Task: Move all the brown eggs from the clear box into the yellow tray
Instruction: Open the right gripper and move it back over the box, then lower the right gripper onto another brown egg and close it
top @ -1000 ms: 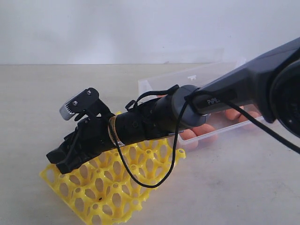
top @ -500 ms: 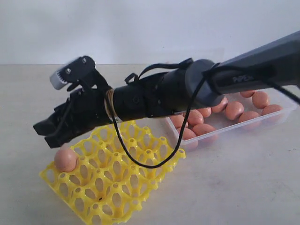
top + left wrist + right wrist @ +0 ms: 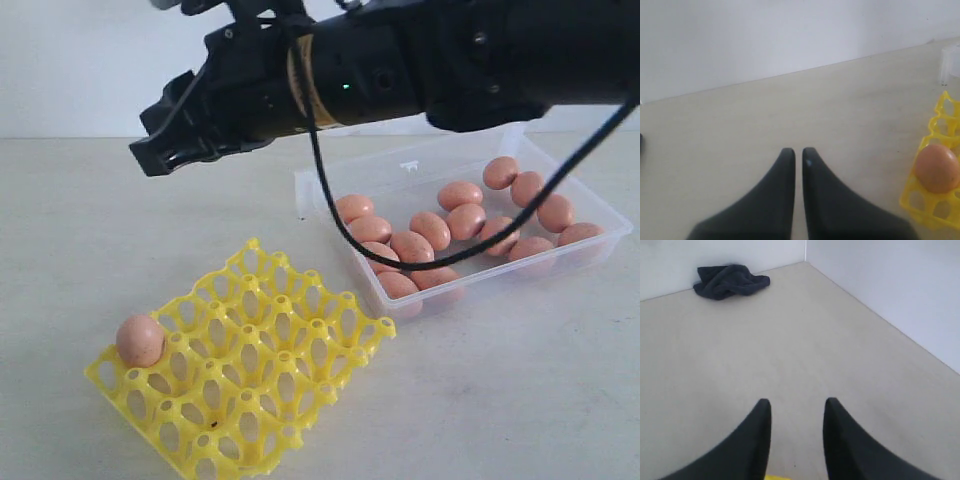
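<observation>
while all alike, pinkish-brown eggs (image 3: 465, 222) (smooth ovals)

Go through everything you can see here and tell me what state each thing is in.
Bright yellow plastic egg tray: one corner cup filled, the rest empty.
Brown egg in tray: seated in its cup.
Clear plastic box: lidless, holding loose brown eggs.
Right gripper: open, empty, raised.
Left gripper: shut, empty.
Dark cloth: crumpled.
</observation>
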`<state>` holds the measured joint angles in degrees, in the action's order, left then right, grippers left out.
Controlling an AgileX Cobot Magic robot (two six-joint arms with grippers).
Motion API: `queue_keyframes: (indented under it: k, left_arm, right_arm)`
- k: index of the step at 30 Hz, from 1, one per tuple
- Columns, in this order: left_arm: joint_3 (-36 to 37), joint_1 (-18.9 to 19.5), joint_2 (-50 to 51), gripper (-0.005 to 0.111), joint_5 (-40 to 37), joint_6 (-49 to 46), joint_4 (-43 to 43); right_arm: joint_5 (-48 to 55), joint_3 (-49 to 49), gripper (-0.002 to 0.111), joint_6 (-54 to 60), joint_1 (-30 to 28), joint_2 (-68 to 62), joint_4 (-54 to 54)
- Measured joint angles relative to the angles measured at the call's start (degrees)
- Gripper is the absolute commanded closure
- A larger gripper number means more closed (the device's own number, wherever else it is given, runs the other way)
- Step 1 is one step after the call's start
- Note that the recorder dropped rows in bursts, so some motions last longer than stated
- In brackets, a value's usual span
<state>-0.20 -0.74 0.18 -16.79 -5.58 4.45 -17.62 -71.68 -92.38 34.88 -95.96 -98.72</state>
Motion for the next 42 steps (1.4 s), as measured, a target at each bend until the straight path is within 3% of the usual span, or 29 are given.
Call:
queue_keyframes:
  k: [3, 7, 13, 16, 22, 25, 28, 32, 34, 42]
  left_arm:
    - [0.0, 0.0, 0.0, 0.103, 0.0, 0.0, 0.0]
    - [0.0, 0.0, 0.0, 0.103, 0.0, 0.0, 0.0]
    - [0.0, 0.0, 0.0, 0.103, 0.0, 0.0, 0.0]
    - [0.0, 0.0, 0.0, 0.103, 0.0, 0.0, 0.0]
    - [0.0, 0.0, 0.0, 0.103, 0.0, 0.0, 0.0]
    - [0.0, 0.0, 0.0, 0.103, 0.0, 0.0, 0.0]
    - [0.0, 0.0, 0.0, 0.103, 0.0, 0.0, 0.0]
    - [0.0, 0.0, 0.0, 0.103, 0.0, 0.0, 0.0]
    - [0.0, 0.0, 0.0, 0.103, 0.0, 0.0, 0.0]
    - [0.0, 0.0, 0.0, 0.103, 0.0, 0.0, 0.0]
  right_arm:
    - [-1.6, 4.2, 0.108, 0.3, -1.2, 3.6, -0.3]
    - [2.9, 12.0, 0.108, 5.7, -1.9, 8.4, -1.2]
    - [35.0, 18.9, 0.108, 16.4, -2.3, 12.0, 3.6]
    - [46.6, 15.7, 0.108, 38.4, -4.5, 10.2, 23.0]
    - [69.2, -2.5, 0.108, 92.4, -16.2, -2.9, 81.4]
    - [82.6, -12.0, 0.108, 107.5, -19.9, -10.2, 97.3]
    - [85.8, -18.5, 0.098, 113.9, -21.2, -15.1, 103.6]
    - [86.8, -21.9, 0.065, 121.5, -21.3, -18.6, 107.5]
    - [87.0, -22.2, 0.054, 124.3, -21.3, -19.5, 108.5]
    - [87.3, -22.4, 0.053, 126.8, -21.3, -22.8, 107.8]
